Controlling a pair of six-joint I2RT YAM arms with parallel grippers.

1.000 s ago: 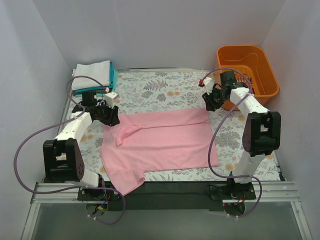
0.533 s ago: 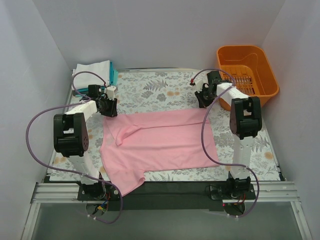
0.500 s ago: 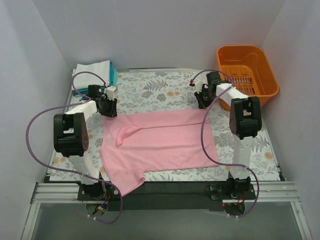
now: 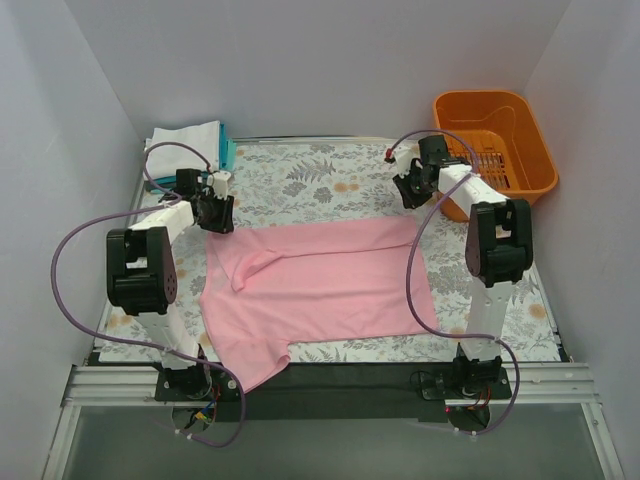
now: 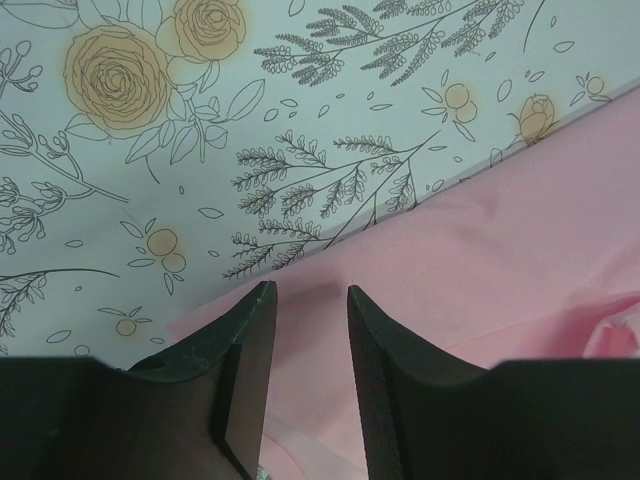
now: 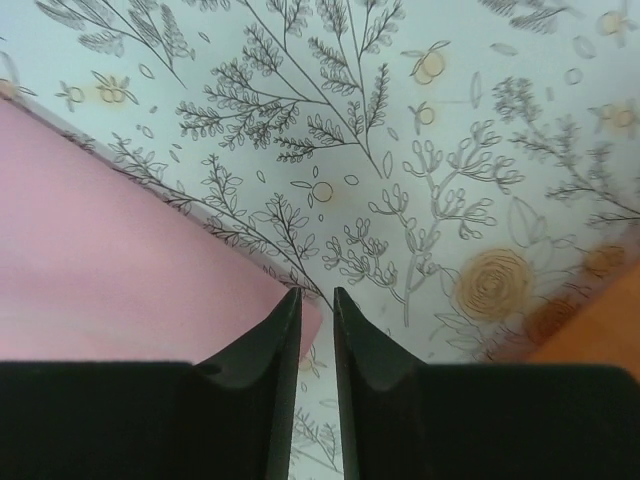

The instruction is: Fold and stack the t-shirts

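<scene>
The light pink t-shirt [image 4: 320, 280] lies spread flat on the flowered table, with one sleeve folded over at its left. My left gripper [image 4: 213, 215] is at the shirt's far left corner. In the left wrist view it [image 5: 310, 292] is open, and the pink cloth [image 5: 500, 250] lies under and between its fingers. My right gripper [image 4: 412, 190] hangs just beyond the far right corner. In the right wrist view it [image 6: 316, 292] has a narrow empty gap, with the pink corner [image 6: 120, 260] beside its left finger. A white folded t-shirt [image 4: 183, 142] lies on a teal one [image 4: 229, 152] at the far left.
An orange plastic basket [image 4: 495, 135] stands at the far right corner, close to my right arm. White walls close in the table on three sides. The flowered table cover [image 4: 320, 180] shows beyond the shirt.
Both arms have lowered their elbows and drawn their grippers toward the far side. My right gripper has come down just beyond the shirt's far right corner. The shirt lies still.
</scene>
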